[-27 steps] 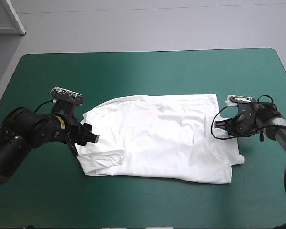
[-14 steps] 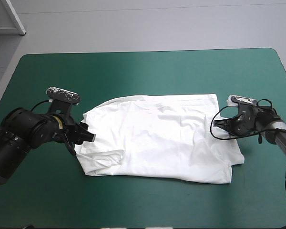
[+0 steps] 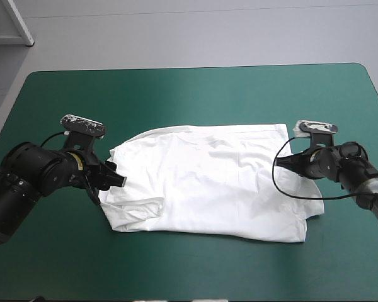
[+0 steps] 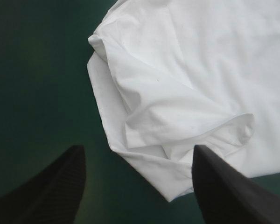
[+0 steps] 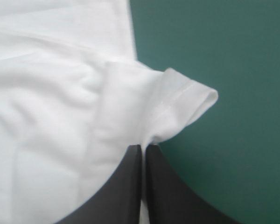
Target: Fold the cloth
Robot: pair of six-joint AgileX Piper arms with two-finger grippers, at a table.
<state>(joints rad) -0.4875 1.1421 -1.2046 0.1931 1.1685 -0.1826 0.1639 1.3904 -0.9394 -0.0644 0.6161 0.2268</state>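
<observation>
Shirt: You have one white T-shirt point(image 3: 208, 182) spread mostly flat on the table point(image 3: 189, 94). It lies about mid-table, between your two sets of jaws.
Left jaws: These stand wide apart, the two black fingers point(image 4: 46, 191) off to either side with nothing held. They hover high at the shirt's left end, over bare teal-green cover.
Ahead of the left jaws: A sleeve point(image 4: 186, 126) folded back onto the shirt's body lies just ahead. The shirt's pointed corner reaches into the gap between the fingers, nearer one than the other. Only bare cover lies between the other finger and the cloth's edge.
Right jaws: These are clamped together on the shirt, with a thin line of white cloth showing between the black fingers point(image 5: 121, 186). The grip is at the shirt's right edge, on the part farther from you.
Beside the right jaws: A hemmed sleeve end point(image 5: 186, 93) bunches up right at the fingertips and curls out over the cover on one side. On the other side the shirt's body spreads away in soft creases.
In the way: At the left end, the folded-back sleeve doubles the cloth at the corner nearest those jaws. At the right end, the rucked sleeve sits against the fingertips.
Count: You have one shirt, one table, and two sleeves, one at each end. There are two arms, the left arm point(image 3: 31, 182) and the right arm point(image 3: 359, 176), each with two fingers.
</observation>
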